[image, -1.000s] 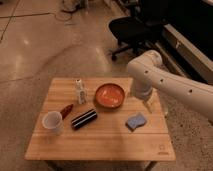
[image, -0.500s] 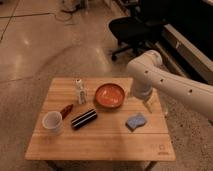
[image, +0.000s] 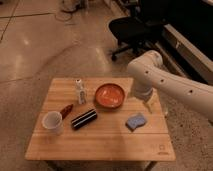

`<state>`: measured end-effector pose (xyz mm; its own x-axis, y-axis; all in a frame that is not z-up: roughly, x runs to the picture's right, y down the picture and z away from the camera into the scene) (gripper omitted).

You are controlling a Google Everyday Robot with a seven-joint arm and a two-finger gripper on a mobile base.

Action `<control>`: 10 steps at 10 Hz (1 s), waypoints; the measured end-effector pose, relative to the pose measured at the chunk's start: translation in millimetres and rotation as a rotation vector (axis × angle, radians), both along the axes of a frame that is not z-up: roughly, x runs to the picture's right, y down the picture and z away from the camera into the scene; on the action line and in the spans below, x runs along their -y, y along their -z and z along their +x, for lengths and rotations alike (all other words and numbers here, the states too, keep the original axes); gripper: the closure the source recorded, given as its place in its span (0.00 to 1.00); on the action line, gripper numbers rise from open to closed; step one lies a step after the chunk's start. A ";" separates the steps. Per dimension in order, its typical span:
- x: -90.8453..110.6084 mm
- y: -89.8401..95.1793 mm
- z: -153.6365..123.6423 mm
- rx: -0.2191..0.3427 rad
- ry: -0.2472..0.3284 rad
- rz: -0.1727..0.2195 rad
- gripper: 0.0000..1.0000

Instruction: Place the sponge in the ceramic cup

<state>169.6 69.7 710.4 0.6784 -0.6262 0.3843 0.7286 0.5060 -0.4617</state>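
Camera view: little is changing over the last second. The gripper [image: 150,106] is hanging near the table's [image: 100,146] right edge, just beyond the sponge [image: 136,121] on the far side, and it is holding almost the same pose as in the two earlier pictures. The sponge is lying flat on the wood, right of the middle and nearer the right edge, and it is not shifting. The cup [image: 52,122] is standing upright toward the front-left corner, well apart from the sponge, with nothing blue showing in it. So the sponge is still waiting to be carried across, and the arm seems to be pausing or creeping over it rather than travelling.

The bowl [image: 109,95] is sitting by the far edge and the bottle [image: 80,91] to its left. A dark roll [image: 83,119] and a red item [image: 66,110] are lying between the bottle and the cup.

The gripper is blending into the pale wrist, but it is open, and it is not touching the sponge. The arm is running off the right side, and the cup's bottom is staying out of sight.
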 end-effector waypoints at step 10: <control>-21.7 -22.5 -9.1 0.022 -0.018 -0.062 0.20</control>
